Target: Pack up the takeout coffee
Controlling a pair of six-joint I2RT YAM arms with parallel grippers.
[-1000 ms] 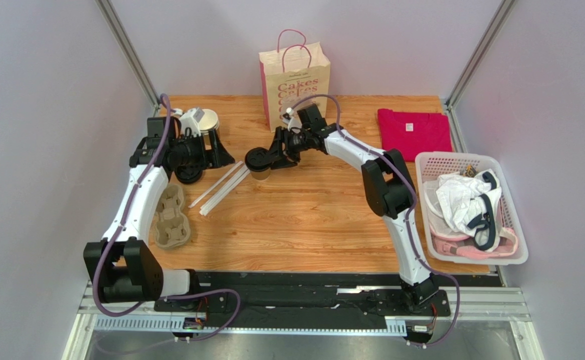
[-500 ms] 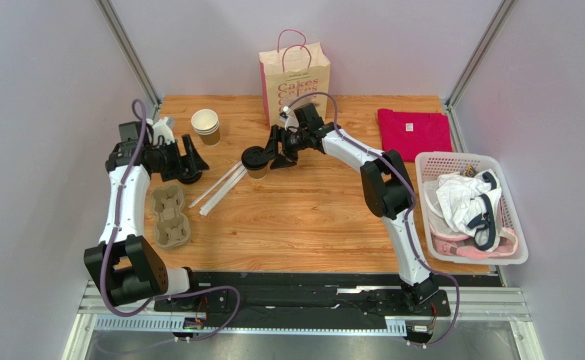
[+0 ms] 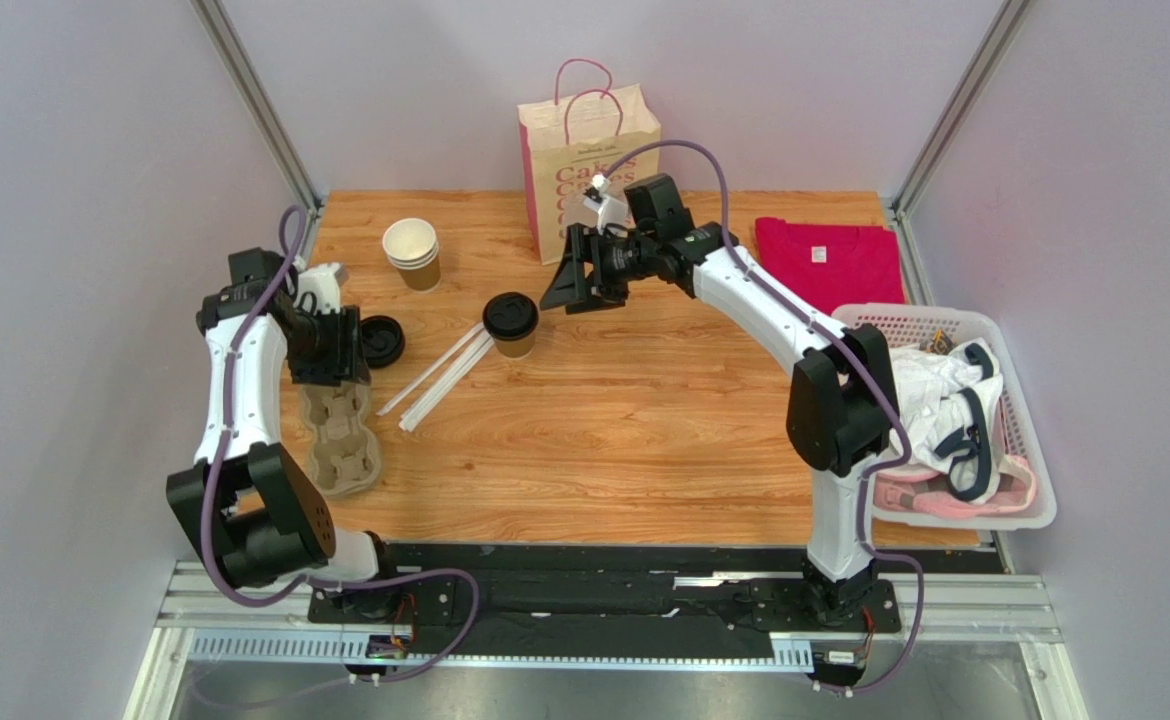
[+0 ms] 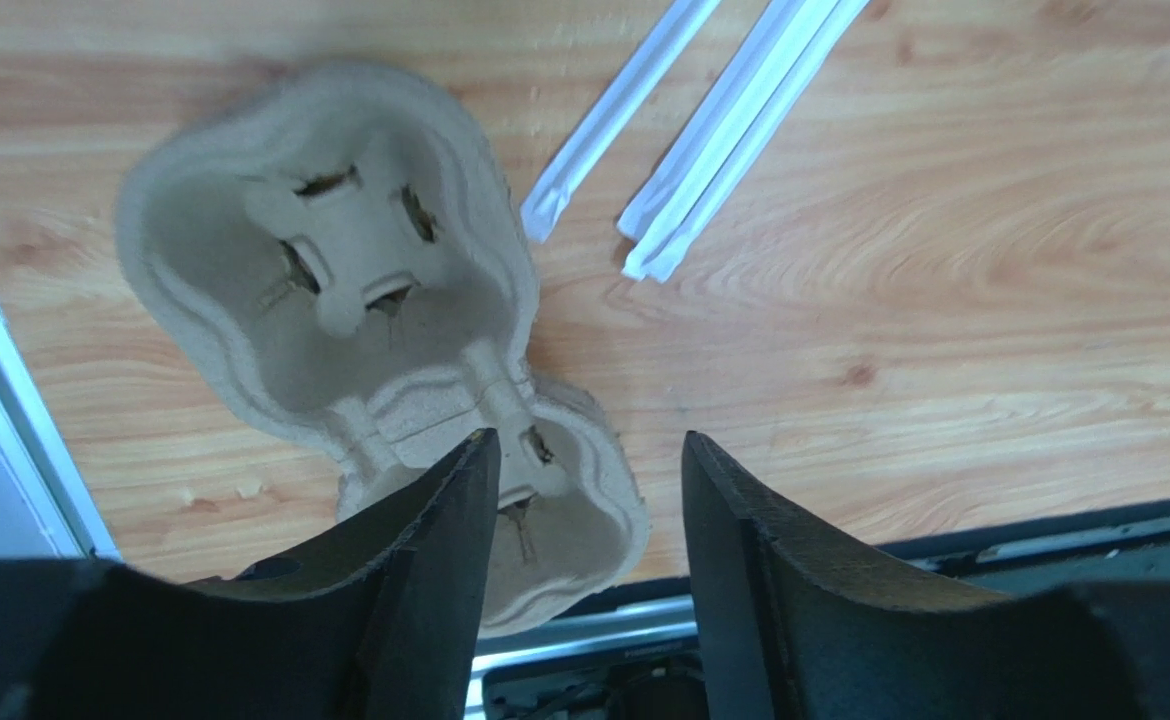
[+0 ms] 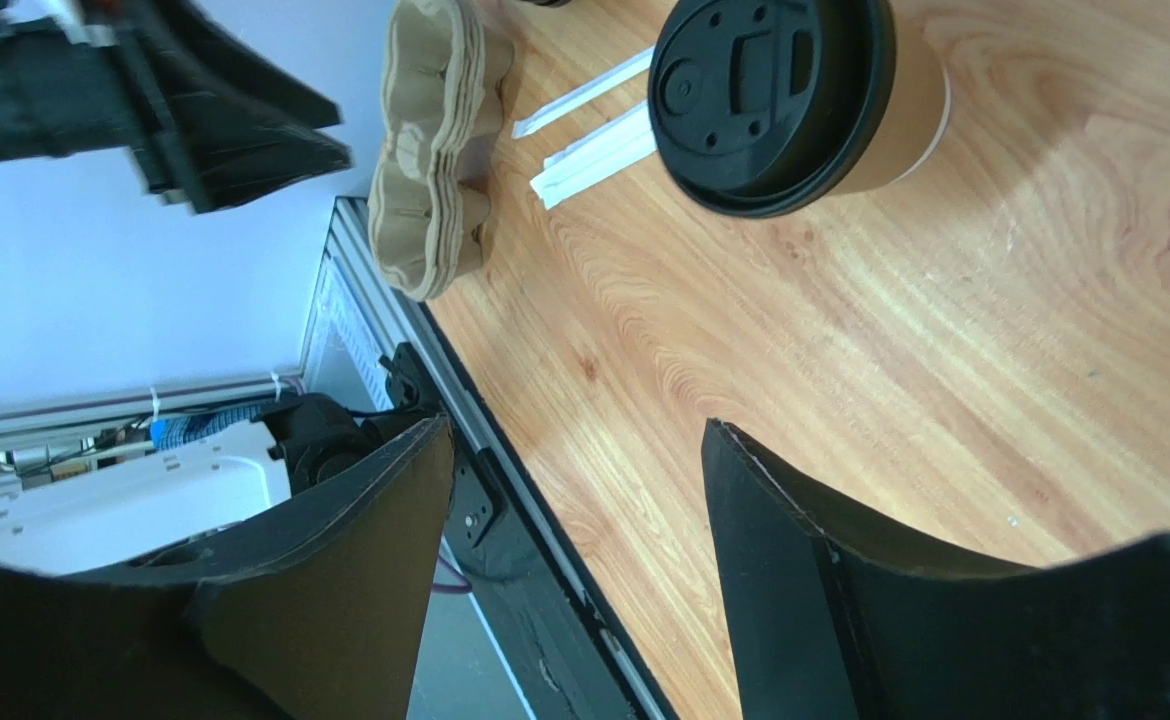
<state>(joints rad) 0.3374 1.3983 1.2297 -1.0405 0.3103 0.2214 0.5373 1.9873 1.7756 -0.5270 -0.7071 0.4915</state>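
Observation:
The takeout coffee [image 3: 512, 321], a brown paper cup with a black lid, stands upright on the wooden table, and its lid [image 5: 772, 90] also fills the top of the right wrist view. My right gripper [image 3: 566, 290] hovers just right of it, open and empty [image 5: 576, 435], apart from the cup. My left gripper [image 3: 333, 368] hangs over the far end of the grey pulp cup carrier [image 3: 340, 435], open with nothing between its fingers [image 4: 584, 450]. The carrier [image 4: 336, 285] lies below it with both wells empty.
A loose black lid [image 3: 381, 341] and a stack of open paper cups [image 3: 412, 252] sit back left. Wrapped straws [image 3: 441, 375] lie between carrier and coffee. A cream paper bag [image 3: 588, 150] stands at the back; a red shirt [image 3: 829, 263] and laundry basket [image 3: 944, 413] are right.
My right gripper let go of the lidded cup and drew back up to the right. My left arm swung from the cup stack toward the carrier, its jaws narrowing.

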